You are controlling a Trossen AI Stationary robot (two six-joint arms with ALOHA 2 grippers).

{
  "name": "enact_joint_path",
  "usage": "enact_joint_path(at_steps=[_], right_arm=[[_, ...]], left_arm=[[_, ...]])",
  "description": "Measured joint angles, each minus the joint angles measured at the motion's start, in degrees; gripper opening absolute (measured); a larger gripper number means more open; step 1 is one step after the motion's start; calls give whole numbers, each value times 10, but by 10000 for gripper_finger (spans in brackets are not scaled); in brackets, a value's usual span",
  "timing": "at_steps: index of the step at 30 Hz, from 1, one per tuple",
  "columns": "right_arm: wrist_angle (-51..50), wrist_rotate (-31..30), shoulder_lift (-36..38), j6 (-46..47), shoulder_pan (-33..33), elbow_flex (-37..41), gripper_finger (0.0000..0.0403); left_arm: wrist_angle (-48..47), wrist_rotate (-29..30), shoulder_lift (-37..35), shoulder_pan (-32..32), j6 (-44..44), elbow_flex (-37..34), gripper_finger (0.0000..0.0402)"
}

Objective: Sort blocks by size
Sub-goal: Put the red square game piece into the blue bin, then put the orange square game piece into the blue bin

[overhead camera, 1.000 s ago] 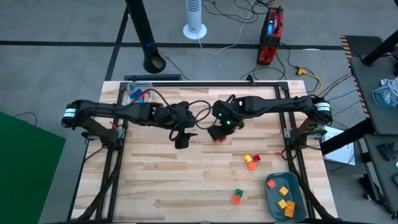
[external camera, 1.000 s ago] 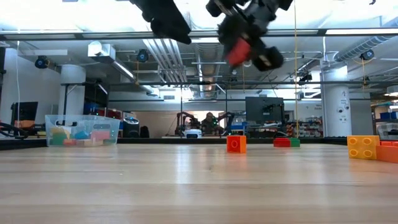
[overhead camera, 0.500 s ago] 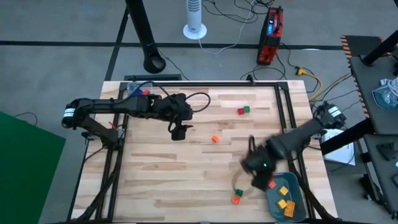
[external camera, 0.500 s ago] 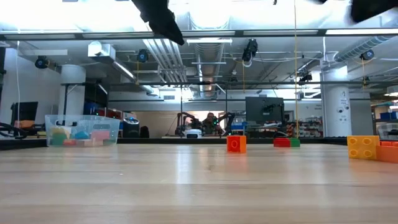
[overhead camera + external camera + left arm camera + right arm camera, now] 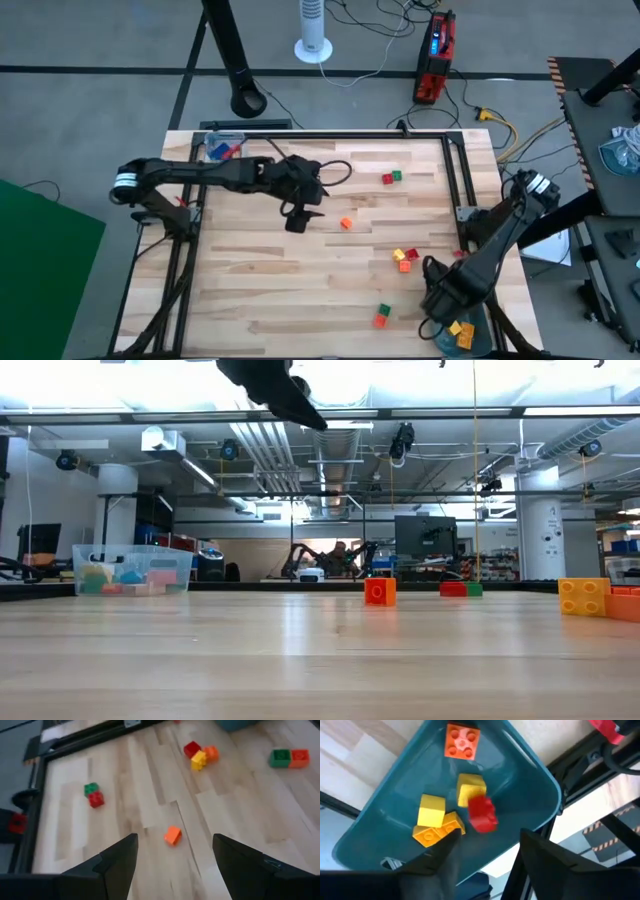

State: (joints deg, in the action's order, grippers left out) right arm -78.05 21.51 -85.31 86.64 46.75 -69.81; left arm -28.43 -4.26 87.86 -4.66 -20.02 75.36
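Note:
My right gripper (image 5: 440, 303) hangs open over the grey-blue tray (image 5: 380, 815) at the table's near right corner. Under it in the tray are a red block (image 5: 482, 814), clear of both fingers, plus yellow blocks (image 5: 470, 787) and orange ones (image 5: 461, 741). My left gripper (image 5: 298, 222) stands open above the table's middle, slanting down. A small orange block (image 5: 172, 835) lies on the wood just ahead of its fingers. More blocks lie loose: a red-green pair (image 5: 390, 177), a red-yellow-orange cluster (image 5: 404, 258), a green-orange pair (image 5: 381, 316).
A clear plastic box (image 5: 130, 570) with pale pieces stands at the table's far left corner (image 5: 222, 148). Black frame rails (image 5: 460, 215) run along the table's sides. Bare wood lies between the loose blocks across the near left half.
My right gripper has swung from the table's middle to the near right corner, carrying the red block. It has tipped downward over the tray and opened, and the block is now below its fingers. My left gripper has shifted a little toward the orange block and rolled.

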Motion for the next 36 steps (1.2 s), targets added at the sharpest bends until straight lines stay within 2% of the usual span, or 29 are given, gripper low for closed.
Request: enact_joint_path(at_steps=[5,9,17,22,29,36], right_arm=[[7,-1,9,5,-11,0,229],[10,-54,24,17,-37,-5,249],[27,-166,57,17,-114,-23,255],[46,-228,67,-6,-156,-29,252],[53,-235,66,-33,-192,-30,267],[56,-257,65,-36,-204,-30,270]], left_arm=[[14,-38,58,-2,-5,-2,244],[44,-80,114,-1,-26,-2,244],[65,-83,200,-1,-86,-2,244],[151,-83,237,-7,-99,-2,244],[168,-85,270,-36,-106,-2,244],[226,-144,292,-59,-108,-2,244]])
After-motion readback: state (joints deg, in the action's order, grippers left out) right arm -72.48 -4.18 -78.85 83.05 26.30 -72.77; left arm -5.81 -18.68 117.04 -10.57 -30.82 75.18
